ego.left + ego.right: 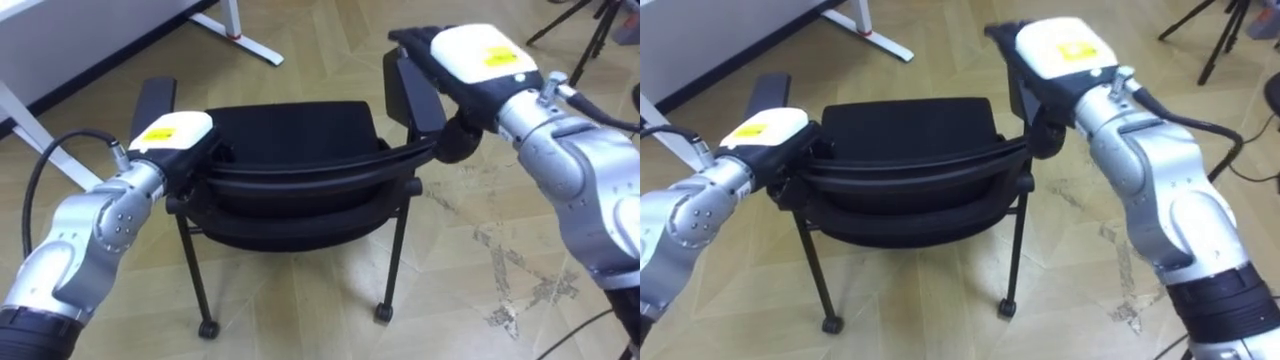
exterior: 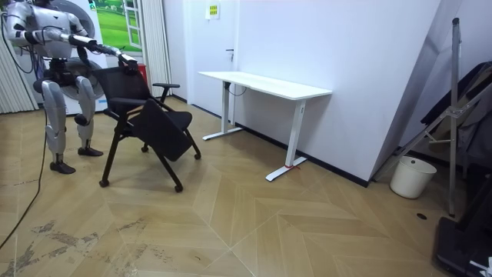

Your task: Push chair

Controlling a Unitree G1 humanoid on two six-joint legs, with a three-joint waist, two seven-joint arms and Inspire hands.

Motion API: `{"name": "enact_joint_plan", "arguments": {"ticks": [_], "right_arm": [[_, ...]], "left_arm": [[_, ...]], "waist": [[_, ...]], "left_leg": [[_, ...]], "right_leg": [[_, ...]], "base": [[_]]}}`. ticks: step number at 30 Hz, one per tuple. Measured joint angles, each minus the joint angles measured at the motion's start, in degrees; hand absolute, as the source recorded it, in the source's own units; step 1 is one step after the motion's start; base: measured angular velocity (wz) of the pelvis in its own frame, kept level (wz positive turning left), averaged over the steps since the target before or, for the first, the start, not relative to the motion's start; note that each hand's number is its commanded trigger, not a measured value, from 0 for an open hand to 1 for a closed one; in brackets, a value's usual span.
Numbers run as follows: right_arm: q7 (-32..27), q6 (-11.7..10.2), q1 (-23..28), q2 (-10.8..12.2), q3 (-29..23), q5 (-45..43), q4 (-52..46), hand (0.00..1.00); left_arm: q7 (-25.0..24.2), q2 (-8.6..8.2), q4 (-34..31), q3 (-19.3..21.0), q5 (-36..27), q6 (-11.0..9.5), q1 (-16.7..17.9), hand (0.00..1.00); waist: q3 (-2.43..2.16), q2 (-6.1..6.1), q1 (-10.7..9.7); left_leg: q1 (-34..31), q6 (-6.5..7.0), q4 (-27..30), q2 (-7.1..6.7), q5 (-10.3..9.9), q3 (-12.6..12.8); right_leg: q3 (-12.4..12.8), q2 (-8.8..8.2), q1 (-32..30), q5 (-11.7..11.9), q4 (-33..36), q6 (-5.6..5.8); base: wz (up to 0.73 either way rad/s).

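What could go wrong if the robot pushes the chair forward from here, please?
The chair rolls on casters, so uneven pressure from the left hand and right hand could swing it sideways. The desk's foot lies ahead; the chair might catch it.

- The chair (image 1: 290,150) stands straight before the robot, its backrest spanning the way between both arms.
- An armrest (image 1: 155,100) juts up at each side of the seat.
- Beyond the chair, the white desk (image 2: 265,85) blocks the left; bare floor (image 1: 330,50) lies open beside its foot.
- A bucket (image 2: 412,177) stands well apart by the wall.
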Motion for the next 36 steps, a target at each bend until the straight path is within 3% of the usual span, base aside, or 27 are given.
{"name": "enact_joint_plan", "arguments": {"ticks": [2, 5, 6, 7, 8, 9, 10, 11, 12, 13, 15, 21, 27, 32, 36], "right_arm": [[1.02, -0.05, 0.0, -0.01, 0.36, 0.03, -0.13, 0.0], [2.66, -0.16, 0.13, -0.08, 1.18, 0.03, -0.21, 0.0], [2.83, -0.23, 0.65, -0.11, 1.93, 0.16, -0.09, 0.0], [2.9, -1.1, 1.58, 0.03, 2.35, 0.36, -0.59, 0.0], [3.18, -1.51, 2.07, 0.0, 2.45, 0.64, -1.4, 0.0], [3.3, -2.08, 3.34, -0.54, 2.52, 1.73, -2.23, 0.0], [3.63, -1.96, 4.14, -0.52, 3.05, 2.39, -2.08, 0.0], [3.74, -1.96, 4.51, -0.58, 3.28, 2.84, -2.09, 0.0], [3.89, -1.94, 4.96, -0.91, 3.42, 3.65, -2.07, 0.0], [4.03, -1.63, 5.46, -0.94, 3.46, 3.99, -1.76, 0.0], [5.47, -1.4, 5.89, -0.77, 4.37, 3.88, -1.75, 0.0], [8.37, -0.8, 6.45, -0.7, 4.94, 5.54, -2.03, 0.0], [8.24, -0.41, 10.27, 0.34, 4.87, 1.95, -1.91, 0.0], [6.62, -0.06, 10.92, 0.83, 4.81, 0.88, -1.07, 0.0], [2.34, 0.02, 11.95, 2.91, 4.51, -1.45, 0.71, 0.0]], "left_arm": [[0.02, -0.07, -0.05, -0.03, 0.0, -0.14, -0.01, 1.0], [0.07, -0.13, -0.05, -0.56, -0.08, 0.0, -0.01, 1.0], [0.19, -0.17, 0.06, -1.42, -0.08, 0.6, 0.04, 1.0], [0.04, 0.68, -0.19, -1.42, -0.06, 0.72, 0.07, 1.0], [-0.14, 1.52, -0.37, -1.01, -0.02, 0.7, 0.07, 1.0], [0.35, 0.75, 0.29, -0.94, 0.2, 1.18, 0.19, 1.0], [0.88, 0.51, 0.78, -1.41, 0.19, 1.57, 0.08, 1.0], [0.94, 0.5, 0.76, -1.61, 0.12, 1.61, 0.07, 1.0], [1.23, 0.09, 0.73, -2.29, 0.12, 1.6, -0.43, 1.0], [1.6, -0.37, 0.75, -3.82, 0.17, 1.83, -1.51, 1.0], [1.67, -1.06, 0.44, -4.47, 0.52, 1.93, -1.58, 1.0], [1.65, -0.63, 0.64, -6.44, -0.41, 1.57, -1.55, 1.0], [1.89, -1.45, 0.54, -6.43, -0.06, 1.43, -1.55, 1.0], [1.9, -2.75, 0.74, -6.55, 0.39, 2.49, -1.54, 1.0], [2.17, -3.25, 0.74, -6.96, 0.41, 3.09, -1.51, 1.0]], "waist": [[-0.01, 0.09, 0.33], [0.14, 0.63, 0.13], [0.51, 1.52, 0.33], [0.54, 1.63, 1.07], [0.15, 0.61, 1.16], [0.24, 1.59, 0.31], [0.25, 1.58, -0.41], [0.28, 1.34, -0.67], [0.32, 1.13, -1.3], [0.19, 0.77, -1.34], [-0.17, -0.07, -0.39], [-0.03, 0.16, -0.25], [0.22, 1.03, 0.69], [0.31, 1.84, 0.71], [0.46, 2.23, 0.55]], "left_leg": [[0.18, 0.0, 0.01, 0.01, 0.0, -0.92], [1.03, 0.02, -0.03, 0.21, 0.04, -5.12], [2.42, 0.04, -0.37, 1.78, 0.07, -9.62], [2.61, -0.14, 0.03, 2.68, -0.04, -12.36], [2.26, -0.47, 0.41, 2.35, -0.26, -12.04], [2.17, -1.77, 0.65, 2.73, -1.2, -11.03], [2.06, -1.79, 0.85, 2.9, -1.19, -8.09], [1.68, -1.84, 1.2, 2.89, -1.24, -6.91], [0.31, -1.84, -0.44, 2.57, -1.16, -6.4], [-1.4, -1.13, -2.11, 2.52, 0.25, -5.24], [-0.89, -1.04, -1.02, 1.74, 0.55, -4.04], [0.58, -0.91, -0.78, 0.77, 0.47, -4.14], [0.35, -0.91, -0.69, 0.77, 0.47, -4.18], [0.46, -0.91, -0.65, 0.76, 0.47, -4.21], [0.37, -0.9, -0.61, 0.7, 0.46, -4.25]], "right_leg": [[-0.21, 0.03, -0.04, 0.0, 0.25, 0.0], [-1.44, 0.22, -0.58, -0.05, 2.96, -0.01], [-2.22, 1.34, -3.52, -1.7, 7.84, -0.98], [0.13, 3.9, -5.56, -0.31, 3.18, -3.31], [-0.23, 4.38, -6.1, 3.84, -0.81, -3.66], [-2.81, 4.48, -5.61, 5.88, -0.76, -4.71], [-2.56, 4.37, -5.31, 5.81, -0.17, -4.73], [-1.49, 4.15, -5.15, 5.81, -0.26, -4.73], [1.44, 3.86, -5.26, 5.79, -0.37, -4.68], [2.64, 3.79, -5.56, 5.18, -0.01, -3.69], [2.99, 4.1, -5.53, 5.15, -0.26, -3.19], [1.86, 3.3, -3.35, 5.15, -1.29, -2.78], [1.06, 3.27, -3.36, 5.0, -1.43, -2.56], [0.26, 3.17, -3.06, 4.95, -1.43, -2.48], [0.13, 3.1, -2.96, 4.95, -1.42, -2.47]], "base": [[-0.05], [-0.03], [-0.32], [-0.37], [0.04], [0.36], [0.45], [0.34], [0.4], [0.25], [-0.1], [0.0], [0.01], [0.03], [0.02]]}}
